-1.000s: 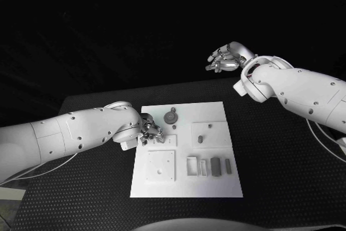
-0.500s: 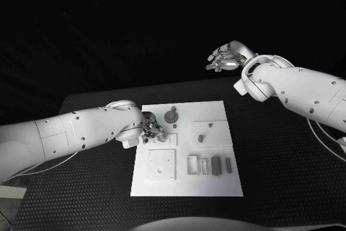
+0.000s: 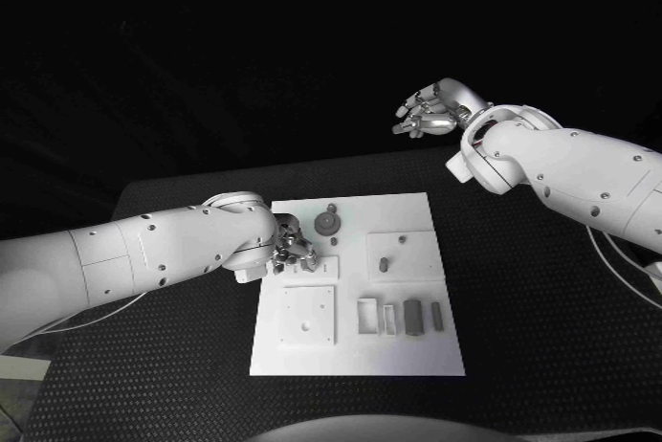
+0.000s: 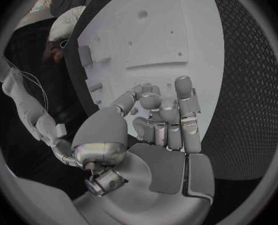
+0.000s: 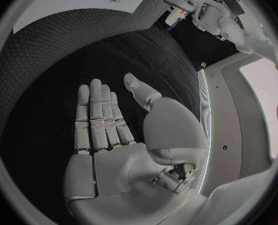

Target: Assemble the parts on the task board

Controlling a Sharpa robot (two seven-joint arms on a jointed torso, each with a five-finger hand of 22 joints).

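Left hand (image 3: pixel 293 251) sits curled over the board's (image 3: pixel 414 351) 9 o'clock edge, can't tell if it's pinching a part. Round part (image 3: pixel 327 222) lies just off at its 1 o'clock. Right hand (image 3: pixel 430 112) is flat open, holding nothing, way off at 1 o'clock

No legible txt, labels, brands, nos. or signs anywhere. Task board (image 3: pixel 414 212): plain white, no markings readable. Arms and worktop (image 3: pixel 538 308): no lettering visible.
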